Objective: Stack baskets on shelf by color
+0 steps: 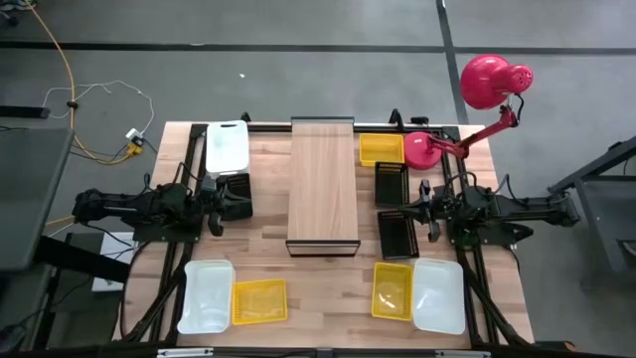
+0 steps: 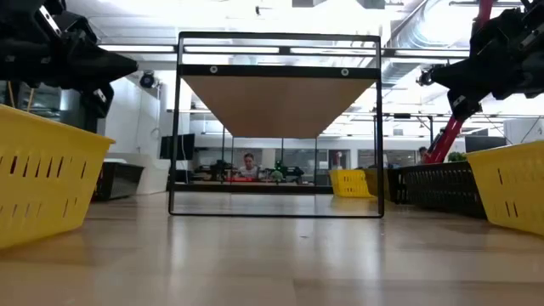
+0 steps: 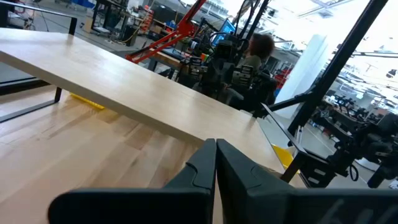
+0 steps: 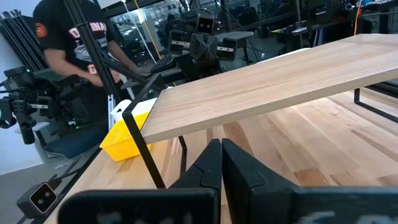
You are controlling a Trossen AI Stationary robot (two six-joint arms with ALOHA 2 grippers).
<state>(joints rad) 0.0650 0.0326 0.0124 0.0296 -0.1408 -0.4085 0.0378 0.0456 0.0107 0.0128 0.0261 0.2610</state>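
The shelf [image 1: 322, 184] stands in the middle of the table, its wood-grain board raised on a dark frame [image 2: 276, 123]. On the left lie two white baskets [image 1: 227, 147] [image 1: 207, 295], a yellow one [image 1: 259, 301] and a black one [image 1: 238, 187]. On the right lie two yellow baskets [image 1: 382, 150] [image 1: 392, 289], two black ones [image 1: 391, 184] [image 1: 397, 235] and a white one [image 1: 438, 295]. My left gripper [image 3: 216, 149] hovers shut to the left of the shelf, pointing at it. My right gripper [image 4: 221, 149] hovers shut to its right, likewise facing it. Neither holds anything.
A red desk lamp [image 1: 467, 119] stands at the far right corner, its head beyond the table edge. A person in a dark shirt [image 4: 68, 37] is beyond the table. Bare tabletop [image 1: 328, 298] lies between the near baskets.
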